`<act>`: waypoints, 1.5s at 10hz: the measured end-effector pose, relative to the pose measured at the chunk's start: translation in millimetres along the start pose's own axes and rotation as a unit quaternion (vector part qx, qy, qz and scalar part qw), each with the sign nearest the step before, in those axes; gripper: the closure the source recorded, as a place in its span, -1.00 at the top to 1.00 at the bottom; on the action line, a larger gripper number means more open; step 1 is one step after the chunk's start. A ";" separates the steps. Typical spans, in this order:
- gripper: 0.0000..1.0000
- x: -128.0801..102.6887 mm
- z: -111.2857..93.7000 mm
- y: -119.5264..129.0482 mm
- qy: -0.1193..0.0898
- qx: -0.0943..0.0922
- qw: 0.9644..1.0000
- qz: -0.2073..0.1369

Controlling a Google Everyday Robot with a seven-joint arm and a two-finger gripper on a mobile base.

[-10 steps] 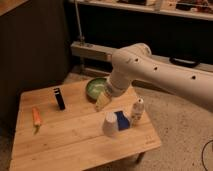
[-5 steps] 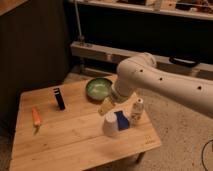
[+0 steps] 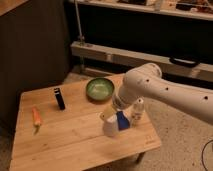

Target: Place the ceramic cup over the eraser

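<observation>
Gripper [image 3: 106,115] above ceramic cup [image 3: 110,130], blue block [image 3: 123,121] beside

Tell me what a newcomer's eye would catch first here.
The big white robot arm entering from the right dominates, its pincer well above the plain white ceramic cup at the front right of the wooden table. The slim black rectangular eraser stands apart at the left rear, a round green bowl behind the cup.

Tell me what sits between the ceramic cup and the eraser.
Nothing: bare wooden table between the ceramic cup and the eraser in the camera view. The gripper is well above the cup's top.
</observation>
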 end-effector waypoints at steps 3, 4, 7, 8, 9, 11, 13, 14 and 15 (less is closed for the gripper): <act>0.60 13.1 39.3 -1.9 0.031 -0.007 0.999 0.013; 0.60 18.1 49.3 -4.4 0.039 -0.010 0.999 0.019; 0.60 22.6 66.7 -11.4 0.053 -0.016 0.998 0.028; 0.60 21.5 75.0 -13.8 0.057 -0.018 0.998 0.029; 0.60 19.4 82.0 -15.0 0.060 -0.020 0.998 0.028; 0.60 18.3 100.9 -16.1 0.071 -0.029 0.997 0.027; 0.60 20.1 114.0 -17.6 0.083 -0.032 0.996 0.027; 0.60 21.8 118.4 -17.7 0.091 -0.033 0.995 0.028; 0.55 22.6 123.1 -17.5 0.096 -0.034 0.994 0.028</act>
